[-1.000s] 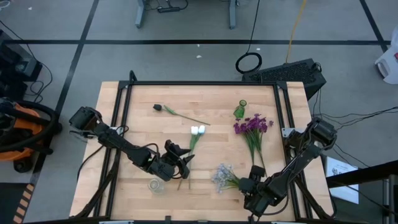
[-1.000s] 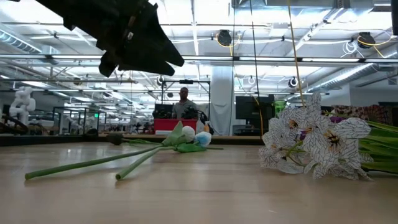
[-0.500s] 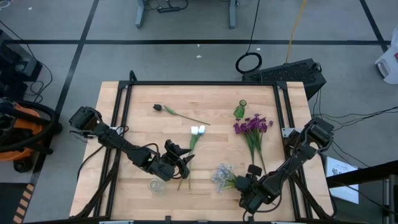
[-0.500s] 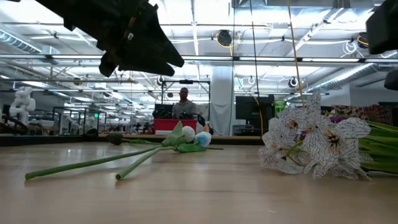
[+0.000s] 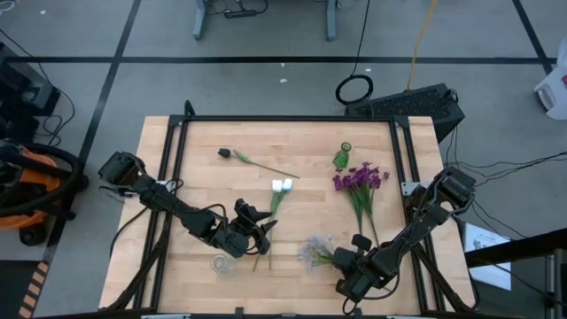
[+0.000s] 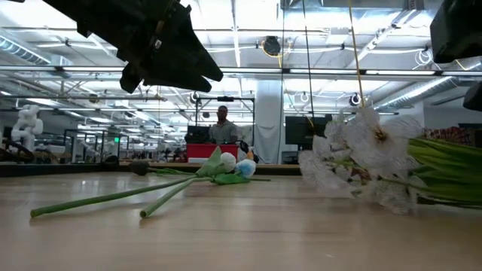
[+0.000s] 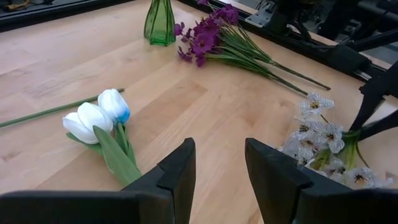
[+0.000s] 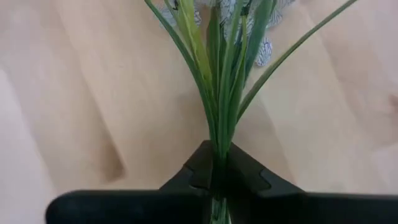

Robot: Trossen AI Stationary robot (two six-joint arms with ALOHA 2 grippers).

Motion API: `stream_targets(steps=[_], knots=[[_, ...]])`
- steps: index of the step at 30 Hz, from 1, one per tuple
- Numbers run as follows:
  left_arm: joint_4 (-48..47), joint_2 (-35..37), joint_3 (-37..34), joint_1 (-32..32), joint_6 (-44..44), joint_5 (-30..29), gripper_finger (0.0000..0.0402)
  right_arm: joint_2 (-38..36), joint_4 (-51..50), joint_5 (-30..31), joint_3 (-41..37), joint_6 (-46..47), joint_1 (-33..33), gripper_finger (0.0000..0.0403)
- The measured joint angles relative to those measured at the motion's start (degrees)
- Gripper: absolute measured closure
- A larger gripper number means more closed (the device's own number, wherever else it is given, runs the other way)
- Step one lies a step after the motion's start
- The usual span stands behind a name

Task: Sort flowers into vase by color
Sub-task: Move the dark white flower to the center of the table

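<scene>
1. The biggest risk: the right gripper [image 8: 217, 177] is pinching only the thin green stems of the pale sprig [image 5: 316, 251], near the table's front edge. With the blossoms hanging far out from the grip, the bundle is likely to droop or swing, and a stem could slip free.
2. The green vase [image 5: 342, 156] is standing well apart, at the far side beside the purple flowers [image 5: 359, 178]. Its neck looks narrow, so I judge the loose stem ends may later catch on the rim or tip it.
3. The left gripper [image 7: 214, 165] is hovering half open and holding nothing, above the white tulips [image 7: 96, 114].
4. The sprig is showing whitish, dark-veined blossoms on a tight fan of stems and narrow leaves, lifting slightly off the wood in the low view.
</scene>
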State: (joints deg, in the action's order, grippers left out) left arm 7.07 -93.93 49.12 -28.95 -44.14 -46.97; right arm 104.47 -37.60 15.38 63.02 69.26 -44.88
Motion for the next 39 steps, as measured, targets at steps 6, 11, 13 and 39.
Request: stream_targets(steps=[6,11,13,39], knots=[[0.1,0.0,0.0,-0.04,-0.1,0.05,0.0258,-1.85,2.73,2.48,0.0,2.1,0.0,0.0397],[0.47,-0.02,0.0,-0.26,-0.37,0.22,0.0258,-4.5,5.39,10.62,0.0,5.7,0.0,0.0396],[0.9,-0.02,0.0,-0.47,-0.35,0.21,0.0258,-5.36,7.39,15.71,0.0,7.0,0.0,0.0395],[0.61,1.33,-0.02,-0.7,3.17,0.09,0.0258,-5.05,30.75,56.89,0.0,11.43,4.64,0.0394]])
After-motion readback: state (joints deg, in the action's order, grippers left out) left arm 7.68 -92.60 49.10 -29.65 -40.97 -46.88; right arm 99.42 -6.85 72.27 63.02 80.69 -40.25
